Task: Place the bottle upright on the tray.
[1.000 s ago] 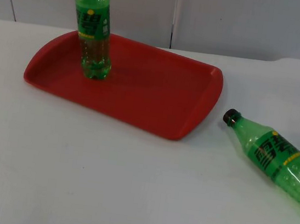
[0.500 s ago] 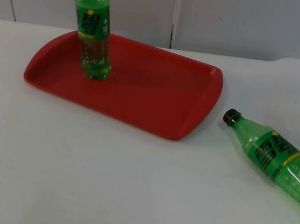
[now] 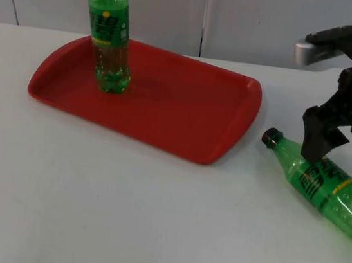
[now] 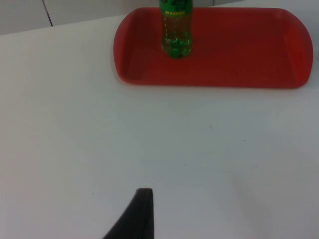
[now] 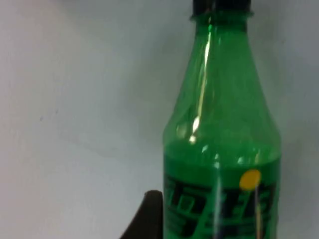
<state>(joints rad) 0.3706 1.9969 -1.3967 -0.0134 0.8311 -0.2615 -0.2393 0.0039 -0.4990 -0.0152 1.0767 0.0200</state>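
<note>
**Green bottle on its side, right claw above it**

Green plastic, dark cap: the lying bottle (image 3: 321, 186) rests flat on the white surface (image 3: 119, 215), off to the side of the red tray (image 3: 184, 116), its cap end pointing toward the tray's near corner and just apart from the rim. Directly above its shoulder hangs the right claw (image 3: 321, 141); from where I stand its fingers look spread, with nothing between them, though whether they touch the plastic I cannot tell. The right wrist view looks down on the bottle's neck (image 5: 222, 129).

Trouble could come from the round, smooth body: I would guess a grip that closes off-centre may send it rolling away or squeeze it out sideways. Held near the neck, the heavier bottom could swing as it is raised. On the tray, a tilted set-down may topple it, perhaps into the standing bottle (image 3: 109, 35) already upright at the tray's far end.

The left claw (image 4: 137, 214) waits over bare surface, facing the tray; whether it is open or closed I cannot tell.

Count: two green bottles, one tray, two claws.
</note>
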